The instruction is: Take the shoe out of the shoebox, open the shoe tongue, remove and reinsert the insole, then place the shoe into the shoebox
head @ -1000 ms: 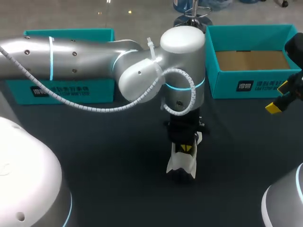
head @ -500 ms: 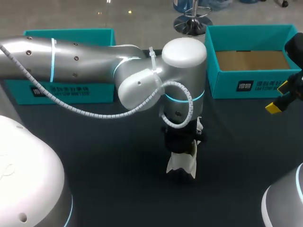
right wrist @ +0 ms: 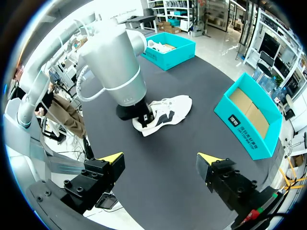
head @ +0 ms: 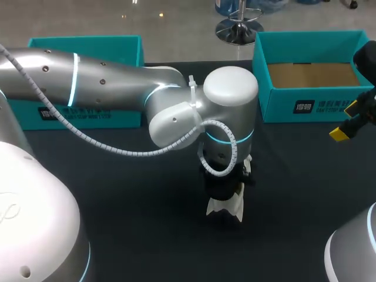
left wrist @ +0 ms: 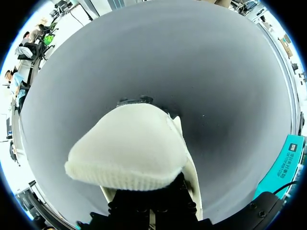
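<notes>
The shoe [head: 225, 205] lay on the table [head: 147, 235] near its middle, right under the wrist of my left arm [head: 117, 88], which stretched across from the left side. Behind the shoe, to the right, stood the shoebox [head: 311, 107]. A second box [head: 88, 111] stood at the far left. My right gripper [right wrist: 160, 167] hung well to the shoe's right, before the shoebox.

Left arm [head: 106, 82] extended, pointing down, right arm [head: 367, 108] aside, jaws apart

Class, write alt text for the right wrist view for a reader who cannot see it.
The left arm stands over a white shoe lying on the dark table, an open teal shoebox off to one side. The right gripper hangs open, empty.
</notes>
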`<state>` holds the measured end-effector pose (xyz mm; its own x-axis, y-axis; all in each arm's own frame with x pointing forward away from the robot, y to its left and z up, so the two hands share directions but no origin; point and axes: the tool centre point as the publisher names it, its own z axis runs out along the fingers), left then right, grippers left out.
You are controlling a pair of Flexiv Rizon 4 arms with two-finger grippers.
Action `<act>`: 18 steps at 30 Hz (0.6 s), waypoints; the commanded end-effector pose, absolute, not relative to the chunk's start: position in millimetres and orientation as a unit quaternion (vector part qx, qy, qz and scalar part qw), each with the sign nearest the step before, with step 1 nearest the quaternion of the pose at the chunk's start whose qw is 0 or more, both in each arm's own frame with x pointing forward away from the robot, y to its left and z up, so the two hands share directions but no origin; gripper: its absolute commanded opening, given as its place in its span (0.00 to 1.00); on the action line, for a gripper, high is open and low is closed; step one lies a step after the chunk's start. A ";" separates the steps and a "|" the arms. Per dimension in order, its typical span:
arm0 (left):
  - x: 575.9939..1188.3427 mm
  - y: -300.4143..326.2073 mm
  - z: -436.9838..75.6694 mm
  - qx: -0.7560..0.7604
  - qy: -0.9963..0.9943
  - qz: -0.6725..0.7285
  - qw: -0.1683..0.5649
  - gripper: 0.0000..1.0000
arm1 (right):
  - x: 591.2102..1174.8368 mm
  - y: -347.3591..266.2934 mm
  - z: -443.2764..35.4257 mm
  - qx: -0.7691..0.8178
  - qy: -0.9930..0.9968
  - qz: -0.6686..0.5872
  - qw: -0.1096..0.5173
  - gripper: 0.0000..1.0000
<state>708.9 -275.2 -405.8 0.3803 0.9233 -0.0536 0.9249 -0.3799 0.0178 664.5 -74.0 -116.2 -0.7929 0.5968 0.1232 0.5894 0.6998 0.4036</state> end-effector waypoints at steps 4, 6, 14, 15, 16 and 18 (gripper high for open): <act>716.1 -273.1 -388.2 0.835 0.549 -0.014 0.034 0.00 | 667.7 -73.4 -116.0 0.321 0.923 0.214 0.006 1.00; 718.9 -274.2 -383.1 0.836 0.547 -0.011 0.042 0.00 | 667.7 -73.4 -116.0 0.321 0.923 0.214 0.006 1.00; 730.3 -281.5 -368.7 0.835 0.547 -0.007 0.058 0.00 | 667.7 -73.4 -116.0 0.321 0.923 0.214 0.006 1.00; 730.8 -281.9 -367.9 0.835 0.547 -0.007 0.058 0.00 | 667.7 -73.4 -116.0 0.321 0.923 0.214 0.006 1.00; 731.0 -282.2 -366.7 0.835 0.547 -0.007 0.058 0.00 | 667.7 -73.4 -116.0 0.321 0.923 0.214 0.006 1.00; 730.8 -282.3 -364.9 0.836 0.545 -0.006 0.060 0.00 | 667.7 -73.4 -116.0 0.321 0.923 0.214 0.006 1.00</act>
